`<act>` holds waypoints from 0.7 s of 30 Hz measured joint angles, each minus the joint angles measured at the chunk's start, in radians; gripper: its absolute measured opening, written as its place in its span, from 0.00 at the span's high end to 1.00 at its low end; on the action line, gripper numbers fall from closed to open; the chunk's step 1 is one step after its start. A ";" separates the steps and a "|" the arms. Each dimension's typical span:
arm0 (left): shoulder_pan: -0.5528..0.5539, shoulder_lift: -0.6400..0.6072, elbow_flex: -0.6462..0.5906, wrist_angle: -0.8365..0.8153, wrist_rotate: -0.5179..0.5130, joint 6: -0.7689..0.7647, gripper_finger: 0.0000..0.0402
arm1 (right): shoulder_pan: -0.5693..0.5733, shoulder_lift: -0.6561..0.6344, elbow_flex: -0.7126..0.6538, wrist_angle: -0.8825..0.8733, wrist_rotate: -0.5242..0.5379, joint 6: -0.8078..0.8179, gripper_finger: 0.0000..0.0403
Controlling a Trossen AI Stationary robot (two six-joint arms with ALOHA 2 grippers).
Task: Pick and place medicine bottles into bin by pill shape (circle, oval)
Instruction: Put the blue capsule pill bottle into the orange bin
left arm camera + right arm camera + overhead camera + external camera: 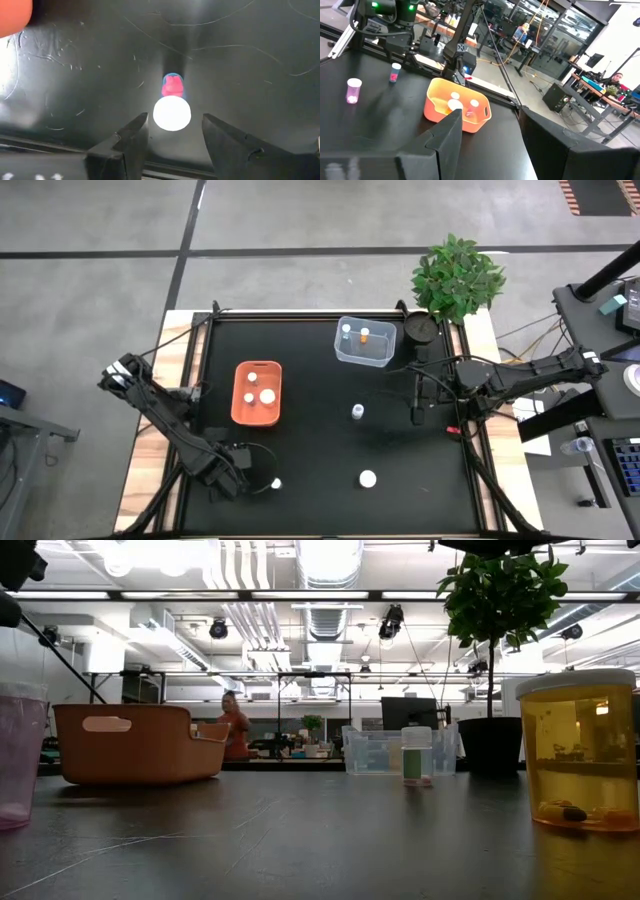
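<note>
A small bottle (171, 111) with a white cap and pink-red pills stands upright on the black table near its front left (276, 483). My left gripper (172, 125) hovers over it, pointing down and open. One finger stands on each side of the cap, and neither touches it. My right gripper (487, 135) waits open at the table's right side (418, 395), pointing level toward the orange bin (257, 392). That bin holds a few white-capped bottles. The clear bin (365, 342) at the back holds two white-capped bottles, one of them orange.
Another bottle (357, 412) stands mid-table and a white-capped one (368, 478) near the front. In the low view an amber bottle (578, 752) stands close at the right. A plant (457, 275) in a dark round pot (421, 328) sits at the back right corner.
</note>
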 joint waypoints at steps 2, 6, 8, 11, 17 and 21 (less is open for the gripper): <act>-0.001 0.000 -0.001 0.001 0.000 -0.015 0.58 | 0.000 0.000 0.000 0.000 0.000 0.000 0.53; -0.008 0.000 -0.001 0.001 -0.001 -0.020 0.58 | 0.000 0.000 0.000 0.000 0.000 0.000 0.53; -0.013 0.000 -0.001 0.001 -0.002 -0.020 0.58 | 0.000 0.000 0.000 -0.001 0.000 0.000 0.53; -0.022 0.000 -0.003 0.005 -0.003 -0.020 0.58 | 0.000 0.000 0.000 -0.002 0.000 0.000 0.53; -0.031 0.000 -0.019 0.034 -0.040 -0.011 0.58 | 0.000 0.000 0.000 -0.002 0.000 0.000 0.53; -0.031 0.000 -0.043 0.057 -0.054 -0.014 0.58 | 0.000 0.000 0.000 -0.003 0.000 0.000 0.53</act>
